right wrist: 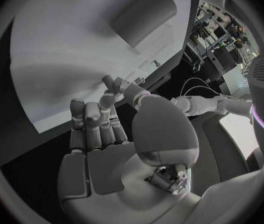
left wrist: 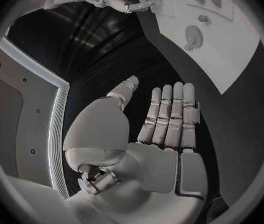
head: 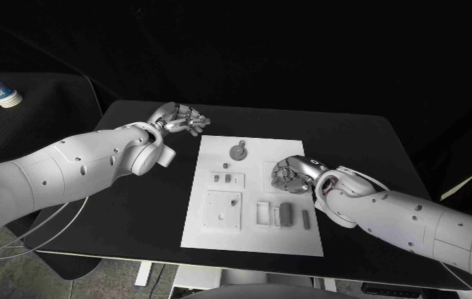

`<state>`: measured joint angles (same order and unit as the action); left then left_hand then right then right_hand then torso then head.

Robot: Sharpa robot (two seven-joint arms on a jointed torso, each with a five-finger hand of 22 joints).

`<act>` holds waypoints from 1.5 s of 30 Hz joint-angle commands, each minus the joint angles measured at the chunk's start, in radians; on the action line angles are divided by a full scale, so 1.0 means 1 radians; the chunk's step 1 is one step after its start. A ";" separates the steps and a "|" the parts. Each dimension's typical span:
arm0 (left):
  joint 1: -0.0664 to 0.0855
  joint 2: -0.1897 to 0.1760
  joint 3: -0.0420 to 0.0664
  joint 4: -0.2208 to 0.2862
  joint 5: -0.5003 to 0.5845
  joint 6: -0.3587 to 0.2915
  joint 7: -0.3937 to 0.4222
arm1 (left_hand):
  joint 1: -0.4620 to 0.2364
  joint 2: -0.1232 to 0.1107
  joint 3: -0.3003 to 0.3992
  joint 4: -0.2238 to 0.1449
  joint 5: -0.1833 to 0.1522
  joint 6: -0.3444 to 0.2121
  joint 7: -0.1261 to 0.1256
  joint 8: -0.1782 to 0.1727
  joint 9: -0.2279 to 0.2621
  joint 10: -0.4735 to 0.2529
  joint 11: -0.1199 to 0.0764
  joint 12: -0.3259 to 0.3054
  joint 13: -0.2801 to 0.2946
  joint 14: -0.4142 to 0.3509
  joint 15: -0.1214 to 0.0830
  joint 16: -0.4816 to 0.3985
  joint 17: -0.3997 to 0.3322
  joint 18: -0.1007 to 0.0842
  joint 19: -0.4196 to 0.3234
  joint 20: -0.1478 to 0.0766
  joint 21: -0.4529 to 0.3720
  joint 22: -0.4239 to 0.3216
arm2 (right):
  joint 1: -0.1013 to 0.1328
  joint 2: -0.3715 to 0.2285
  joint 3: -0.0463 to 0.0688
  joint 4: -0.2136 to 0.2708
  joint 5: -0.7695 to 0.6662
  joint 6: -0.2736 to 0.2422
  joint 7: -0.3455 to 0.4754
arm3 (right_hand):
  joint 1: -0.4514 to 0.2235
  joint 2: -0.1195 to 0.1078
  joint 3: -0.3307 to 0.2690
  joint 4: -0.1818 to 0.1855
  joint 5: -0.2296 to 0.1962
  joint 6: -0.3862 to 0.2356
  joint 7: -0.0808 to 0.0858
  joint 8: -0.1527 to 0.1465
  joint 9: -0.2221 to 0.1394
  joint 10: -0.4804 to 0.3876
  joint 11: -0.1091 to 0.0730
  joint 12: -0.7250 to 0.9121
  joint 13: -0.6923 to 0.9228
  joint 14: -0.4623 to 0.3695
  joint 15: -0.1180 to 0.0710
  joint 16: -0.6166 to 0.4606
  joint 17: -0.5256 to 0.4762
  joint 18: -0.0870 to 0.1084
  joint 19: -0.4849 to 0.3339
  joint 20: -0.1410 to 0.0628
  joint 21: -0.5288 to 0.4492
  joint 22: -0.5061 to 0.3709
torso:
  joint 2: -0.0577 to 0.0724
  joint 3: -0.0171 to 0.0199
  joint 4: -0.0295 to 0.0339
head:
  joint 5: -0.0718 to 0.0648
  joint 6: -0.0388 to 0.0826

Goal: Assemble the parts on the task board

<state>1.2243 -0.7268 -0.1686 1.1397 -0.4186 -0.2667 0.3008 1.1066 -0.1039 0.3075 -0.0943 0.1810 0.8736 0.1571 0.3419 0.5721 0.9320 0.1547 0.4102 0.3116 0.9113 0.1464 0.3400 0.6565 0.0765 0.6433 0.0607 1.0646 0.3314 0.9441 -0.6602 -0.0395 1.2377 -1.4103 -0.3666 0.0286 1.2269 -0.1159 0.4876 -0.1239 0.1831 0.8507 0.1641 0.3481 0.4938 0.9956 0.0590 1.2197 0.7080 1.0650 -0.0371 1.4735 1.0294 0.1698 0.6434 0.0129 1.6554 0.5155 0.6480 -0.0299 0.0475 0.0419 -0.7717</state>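
The right silver many-fingered hand (head: 292, 175) hangs low over the right half of the flat white rectangular task board (head: 295, 237), fingers curled loosely inward; the right wrist view shows nothing between them, so it holds no part. The left silver hand (head: 183, 119) hovers over the black worktop (head: 138, 224) just off the board's far left corner, its fingers partly curled, close together and empty.

The small grey parts lie across the board: a round grey disc with a stub (head: 239, 151) near the far edge, small grey blocks (head: 227, 177) in a shallow pocket at the middle, a white square plate (head: 223, 210) nearer the robot, and grey bars (head: 286, 214) beside it, just in front of the right hand.

The step in hand appears to be a first pick by the right hand. Doing it well likely means opening the fingers before descending, settling squarely over 1 bar, and pinching it without knocking its neighbours.

No brand, label or writing can be read on anything.
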 commanded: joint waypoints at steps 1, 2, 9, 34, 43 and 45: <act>0.001 0.001 0.001 0.001 0.006 0.013 0.007 | 0.001 0.009 -0.003 0.002 0.003 0.007 0.002 0.003 0.001 0.007 0.001 -0.004 0.001 0.008 0.003 -0.004 -0.001 0.006 -0.007 0.000 -0.006 0.000 | -0.001 0.000 0.000 0.002 -0.004 -0.002 0.009 | 0.002 -0.009 0.004 -0.002 0.002 -0.007 0.000 -0.005 -0.001 0.003 0.001 0.000 -0.001 0.000 -0.004 -0.001 -0.001 0.003 0.006 0.001 0.089 -0.002 | 0.000 0.0002 0.0001 | -0.001 0.001; 0.001 0.001 0.001 0.001 0.006 0.013 0.007 | 0.001 0.009 -0.003 0.002 0.003 0.007 0.002 0.003 0.001 0.007 0.001 -0.004 0.001 0.008 0.003 -0.004 -0.001 0.006 -0.007 0.000 -0.006 0.000 | -0.001 0.000 0.000 0.002 -0.003 -0.002 0.010 | 0.002 -0.009 0.004 -0.002 0.002 -0.007 0.000 -0.005 -0.001 0.003 0.001 0.000 -0.001 0.000 -0.004 -0.001 -0.001 0.003 0.006 0.001 0.089 -0.002 | 0.000 -0.0002 0.0001 | -0.001 0.001; 0.001 0.001 0.001 0.001 0.006 0.013 0.007 | 0.000 0.009 -0.003 0.002 0.003 0.007 0.002 0.003 0.001 0.007 0.002 -0.004 0.001 0.008 0.003 -0.004 -0.001 0.006 -0.007 0.000 -0.006 0.000 | -0.001 0.000 0.000 0.001 -0.001 0.001 0.013 | 0.005 0.008 0.012 0.002 0.004 0.009 -0.002 0.002 0.003 0.006 0.000 0.001 -0.003 0.002 -0.004 0.000 -0.002 0.003 0.008 0.002 0.089 -0.003 | 0.000 -0.0003 0.0001 | -0.002 -0.001; 0.001 0.000 0.001 0.002 0.006 0.013 0.008 | 0.000 0.010 -0.003 0.002 0.003 0.008 0.001 0.003 0.001 0.007 0.002 -0.005 0.001 0.008 0.003 -0.005 -0.002 0.006 -0.007 0.000 -0.006 0.000 | -0.001 0.004 0.000 -0.002 -0.002 -0.015 0.030 | 0.007 0.059 0.044 0.003 0.004 0.156 -0.022 0.068 0.036 0.035 -0.004 0.008 -0.010 0.020 -0.008 0.010 -0.004 0.004 0.020 0.002 0.100 -0.003 | 0.000 0.0001 0.0001 | -0.003 -0.006; 0.001 0.000 0.001 0.001 0.006 0.013 0.008 | 0.000 0.010 -0.003 0.002 0.003 0.008 0.001 0.003 0.001 0.007 0.002 -0.005 0.001 0.008 0.003 -0.005 -0.002 0.006 -0.007 0.000 -0.006 0.000 | 0.000 -0.007 0.004 0.016 0.001 -0.014 0.034 | 0.007 0.074 0.050 0.005 0.005 0.173 -0.024 0.075 0.040 0.046 -0.007 0.010 -0.011 0.028 -0.009 0.013 -0.004 0.005 0.026 0.001 0.104 -0.002 | 0.000 -0.0001 0.0000 | -0.001 -0.006; 0.001 0.000 0.001 0.000 0.006 0.013 0.008 | 0.000 0.010 -0.003 0.002 0.003 0.008 0.001 0.003 0.001 0.007 0.002 -0.005 0.001 0.008 0.003 -0.006 -0.002 0.006 -0.007 0.000 -0.006 0.000 | 0.000 -0.010 0.009 0.022 0.008 -0.009 0.032 | 0.007 0.076 0.051 0.005 0.005 0.174 -0.025 0.076 0.040 0.047 -0.007 0.010 -0.012 0.028 -0.010 0.013 -0.004 0.005 0.027 0.001 0.105 -0.001 | 0.000 -0.0001 0.0000 | -0.001 -0.007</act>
<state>1.2243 -0.7278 -0.1686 1.1390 -0.4183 -0.2652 0.3006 1.1066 -0.1039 0.3075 -0.0943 0.1810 0.8736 0.1571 0.3418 0.5717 0.9320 0.1547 0.4102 0.3112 0.9136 0.1487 0.3401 0.6558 0.0698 0.6434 0.0607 1.0646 0.3314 0.9444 -0.6689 -0.0319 1.2532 -1.4078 -0.3815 0.0462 1.2306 -0.0505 0.5316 -0.1191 0.1859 0.9378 0.1226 0.4035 0.5110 1.0386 0.0518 1.2237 0.6979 1.0898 -0.0449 1.4815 1.0263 0.1701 0.6615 0.0158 1.6554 0.5133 0.6480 -0.0297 0.0476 0.0405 -0.7780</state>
